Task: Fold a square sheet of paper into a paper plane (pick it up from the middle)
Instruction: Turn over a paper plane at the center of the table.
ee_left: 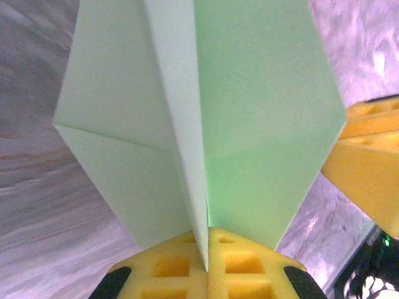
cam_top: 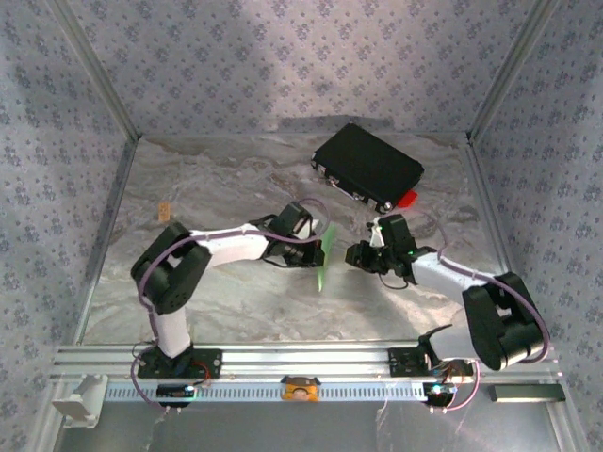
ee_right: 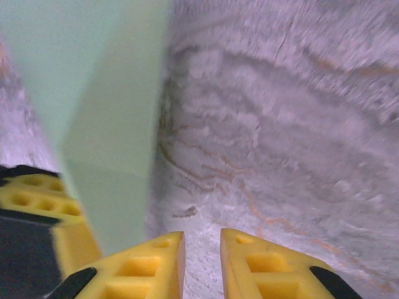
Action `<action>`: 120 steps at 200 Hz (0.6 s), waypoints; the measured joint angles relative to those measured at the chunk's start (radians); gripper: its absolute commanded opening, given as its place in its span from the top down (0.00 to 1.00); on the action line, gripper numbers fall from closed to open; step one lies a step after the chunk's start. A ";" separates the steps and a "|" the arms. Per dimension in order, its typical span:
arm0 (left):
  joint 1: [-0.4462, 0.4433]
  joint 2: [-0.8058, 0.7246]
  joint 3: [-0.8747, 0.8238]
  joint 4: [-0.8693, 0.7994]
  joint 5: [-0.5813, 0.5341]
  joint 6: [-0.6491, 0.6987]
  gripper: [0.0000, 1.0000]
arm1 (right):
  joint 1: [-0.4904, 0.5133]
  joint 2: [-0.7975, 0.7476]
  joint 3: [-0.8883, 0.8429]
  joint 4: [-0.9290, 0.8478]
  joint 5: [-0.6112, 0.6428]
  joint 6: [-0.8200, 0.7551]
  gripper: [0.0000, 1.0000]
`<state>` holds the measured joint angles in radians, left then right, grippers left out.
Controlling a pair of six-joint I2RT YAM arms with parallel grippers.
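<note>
Your left gripper (ee_left: 207,249) is clamped on the pale green paper (ee_left: 249,112), its yellow fingers (ee_left: 243,265) pressed together on the lower edge of the centre crease. The paper stands upright, lifted off the marbled table (cam_top: 236,188) near the middle, between your two arms. It is already folded: a long ridge runs up its middle, with angled flaps to either side that give it pointed corners left and right. Your right gripper (ee_right: 202,249) sits just beside the paper and grasps nothing. Its jaws stand slightly apart, and bare table shows through the gap between them. From its wrist camera the paper rises to the left, with the left gripper's fingers below it. At the far side of the table the black case (cam_top: 367,168) lies at an angle, with the small red tab (cam_top: 407,199) touching its near right corner, well apart from the paper.
</note>
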<state>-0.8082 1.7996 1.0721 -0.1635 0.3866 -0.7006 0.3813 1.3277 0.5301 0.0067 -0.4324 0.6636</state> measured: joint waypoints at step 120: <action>-0.039 -0.061 0.041 -0.291 -0.418 -0.056 0.99 | 0.006 -0.016 -0.010 -0.007 0.063 0.036 0.75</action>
<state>-0.8474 1.7390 1.1130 -0.4545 -0.0319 -0.7570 0.3878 1.3121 0.5205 -0.0002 -0.3691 0.6998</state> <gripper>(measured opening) 0.046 0.248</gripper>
